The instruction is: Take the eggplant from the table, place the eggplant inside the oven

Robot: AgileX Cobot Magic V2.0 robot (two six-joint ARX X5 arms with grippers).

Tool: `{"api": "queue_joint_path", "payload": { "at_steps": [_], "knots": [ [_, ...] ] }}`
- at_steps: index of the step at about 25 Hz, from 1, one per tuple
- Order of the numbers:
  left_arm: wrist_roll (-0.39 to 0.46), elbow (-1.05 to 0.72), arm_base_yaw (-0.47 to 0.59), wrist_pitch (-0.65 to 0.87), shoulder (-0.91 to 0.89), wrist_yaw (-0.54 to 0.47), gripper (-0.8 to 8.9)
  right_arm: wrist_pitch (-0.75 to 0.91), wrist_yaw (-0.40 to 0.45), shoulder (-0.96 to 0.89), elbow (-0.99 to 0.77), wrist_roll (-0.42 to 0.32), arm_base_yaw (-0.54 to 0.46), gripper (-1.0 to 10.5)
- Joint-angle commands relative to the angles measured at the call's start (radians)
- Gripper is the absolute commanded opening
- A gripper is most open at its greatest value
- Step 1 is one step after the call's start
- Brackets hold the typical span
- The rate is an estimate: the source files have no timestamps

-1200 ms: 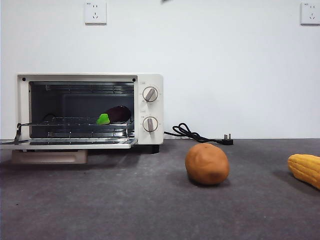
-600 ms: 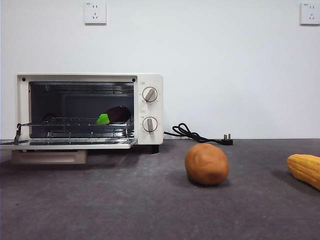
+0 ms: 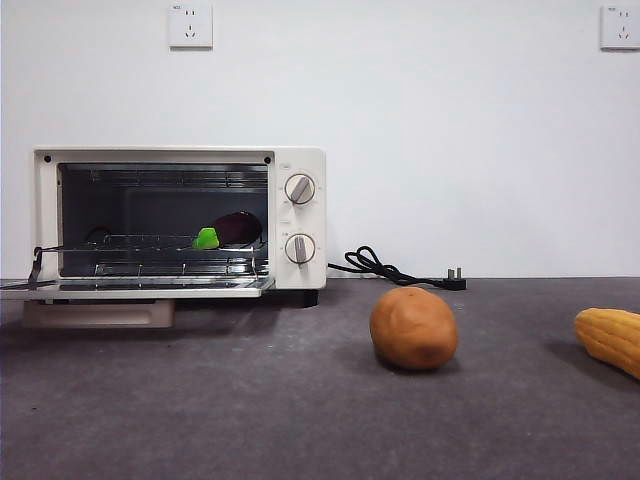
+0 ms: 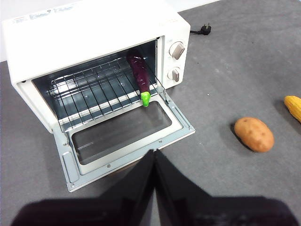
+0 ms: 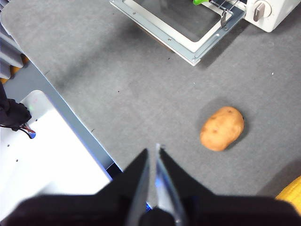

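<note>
1. Eggplant (image 4: 139,74) lies on the wire rack (image 4: 94,89) inside the oven (image 4: 84,33), at the knob side, green stem cap (image 4: 146,98) poking out over the rack's front edge toward the open door (image 4: 122,136).
2. Left gripper (image 4: 154,153): jaws pressed together, holding nothing, up above the table (image 4: 225,61) in front of the door; eggplant well beyond the fingertips, apart from them.
3. Right gripper (image 5: 157,149): jaws nearly closed, only a thin slit between them, empty, hovering high over bare table; potato (image 5: 222,128) sits ahead of and to one side of the tips, door corner farther out.
4. Around: potato on the table well clear of the oven front, corn cob (image 3: 610,338) near the table edge past it, black power cord and plug (image 3: 395,270) beside the oven. Nothing sits between the door and the rack opening.
5. Two knobs (image 3: 300,189) on the oven panel; two wall sockets (image 3: 190,25) above. Small print on the oven top in the left wrist view is too small to read.
</note>
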Motion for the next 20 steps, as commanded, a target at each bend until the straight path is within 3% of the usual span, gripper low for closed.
{"api": "queue_joint_path", "payload": {
  "at_steps": [1, 7, 12, 20],
  "knots": [
    [0.010, -0.004, -0.002, 0.011, -0.005, 0.004, -0.06, 0.007, -0.006, 0.003, 0.001, -0.017, 0.002, -0.1],
    [0.011, -0.007, 0.013, 0.049, 0.013, -0.050, -0.06, -0.003, -0.007, 0.003, 0.001, -0.040, 0.002, -0.1],
    [0.011, -0.036, 0.083, 0.091, 0.069, -0.037, -0.07, -0.011, -0.008, 0.003, 0.001, -0.057, 0.002, -0.1],
    [-0.001, -0.157, 0.270, 0.241, 0.187, 0.131, -0.06, -0.052, -0.011, 0.000, 0.001, -0.075, 0.002, -0.1]
  ]
}}
